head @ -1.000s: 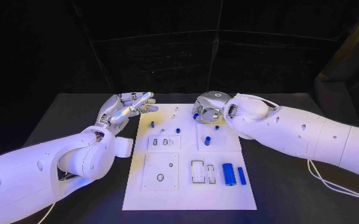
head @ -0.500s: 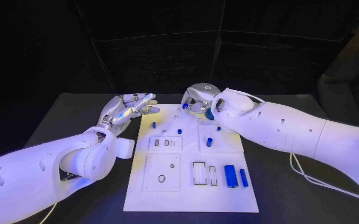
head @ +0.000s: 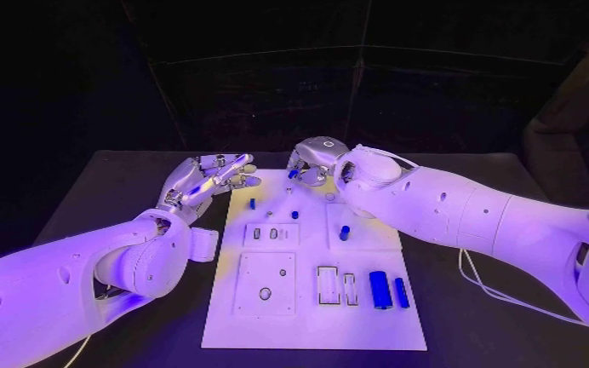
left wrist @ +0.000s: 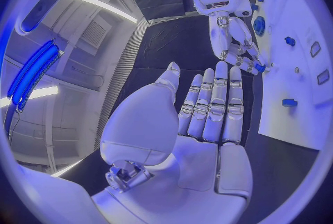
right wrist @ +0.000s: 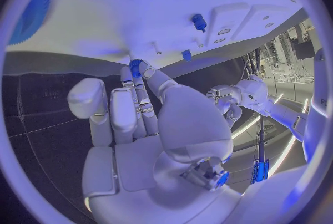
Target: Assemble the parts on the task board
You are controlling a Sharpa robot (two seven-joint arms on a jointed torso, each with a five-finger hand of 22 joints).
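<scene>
The white task board (head: pixel 288 300) lies in the middle of the black table. Over its far edge my right hand (head: pixel 314 162) pinches a small blue gear (right wrist: pixel 135 65) between thumb and a fingertip, just above the board (right wrist: pixel 173 2). My left hand (head: pixel 208 177) hovers by the board's far left corner, palm sideways, fingers straight and apart, holding nothing. The left wrist view shows the same flat palm (left wrist: pixel 208 110) and, beyond it, my right hand (left wrist: pixel 232 35) with the gear (left wrist: pixel 258 67). A larger blue gear (right wrist: pixel 31 10) sits on the board close to the right hand.
Small blue pegs (head: pixel 252 204) (head: pixel 294 214) (head: pixel 344 232) stand in the board's far half. Two blue cylinders (head: pixel 380 290) (head: pixel 400 292) lie near its front right, beside rectangular slots (head: pixel 327 284). Bare black table (head: pixel 491 317) flanks the board on both sides.
My right hand has carried the small blue gear away from me and to the left, toward the board's far edge. The left hand has stayed where it was.
</scene>
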